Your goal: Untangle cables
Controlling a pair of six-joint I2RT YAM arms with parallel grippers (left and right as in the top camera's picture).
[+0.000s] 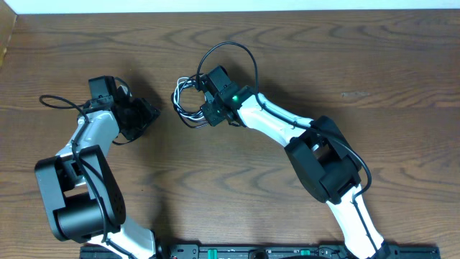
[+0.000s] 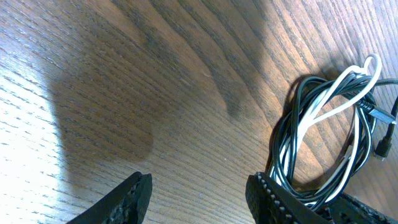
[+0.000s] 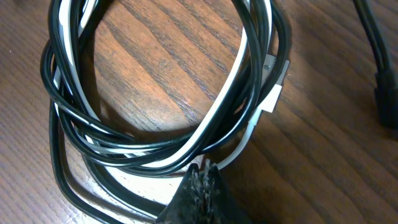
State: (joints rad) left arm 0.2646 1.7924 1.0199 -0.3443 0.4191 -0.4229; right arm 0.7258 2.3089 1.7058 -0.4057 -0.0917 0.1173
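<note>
**Coil waits between the two hands, first strand not yet freed**

The cables [image 1: 184, 97] lie as one loose coil on the table [image 1: 323, 50], a little behind its middle, with a white cord [image 3: 230, 93] wound in among the black cords [image 3: 62, 106].

The right hand [image 3: 200, 177] is closed tight, its tips against the near edge of the coil. Whether a strand is nipped between them cannot be told. The left hand [image 2: 199, 196] stands half open and empty, with the coil just beside one finger.

To do this step well, I judge one hand should pin the coil while the other takes a single strand near an end. The white plug [image 3: 272, 99] is the easiest to single out. Draw it out slowly along the table so the loops do not tighten.

There is bare wood all round, most of it to the right and towards the front. The far edge is the closest, so pulls are better aimed sideways or forward. The right arm's own wire [image 1: 237, 47] arches over the coil and could snag.
</note>
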